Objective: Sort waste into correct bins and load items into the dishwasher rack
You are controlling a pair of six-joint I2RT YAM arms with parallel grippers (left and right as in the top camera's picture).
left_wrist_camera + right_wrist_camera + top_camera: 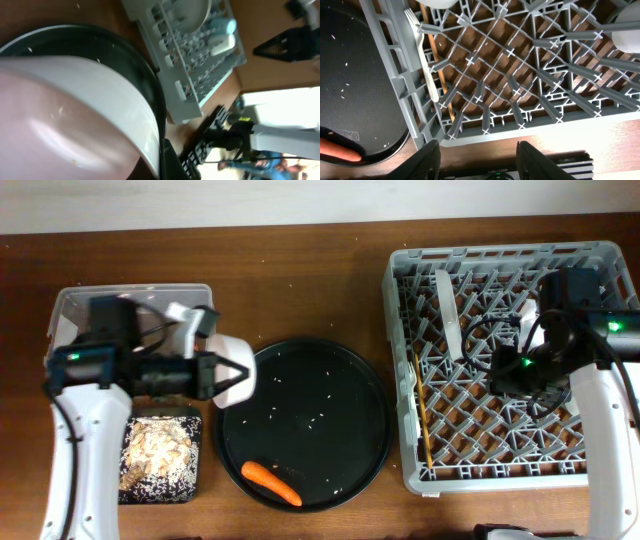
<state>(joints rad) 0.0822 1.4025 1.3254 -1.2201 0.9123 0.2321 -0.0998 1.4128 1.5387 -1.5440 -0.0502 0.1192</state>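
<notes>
Left gripper is closed on the rim of the white bowl. The bowl is held tilted on edge over the left rim of the round black tray, and I can't tell if it touches the tray. In the left wrist view the bowl's side fills the lower left of the frame.

Right gripper is open with nothing between the fingers. It hangs over the rack, which sits on the right of the surface.

The fork and chopsticks lie side by side along the rack's left side. White dishes stand further back in the rack; their type isn't clear from here.

The carrot lies on the near part of the round tray, toward its left. The food scraps are in the shallow black tray at near left. The clear tub is just behind that tray, mostly hidden under the left arm.
</notes>
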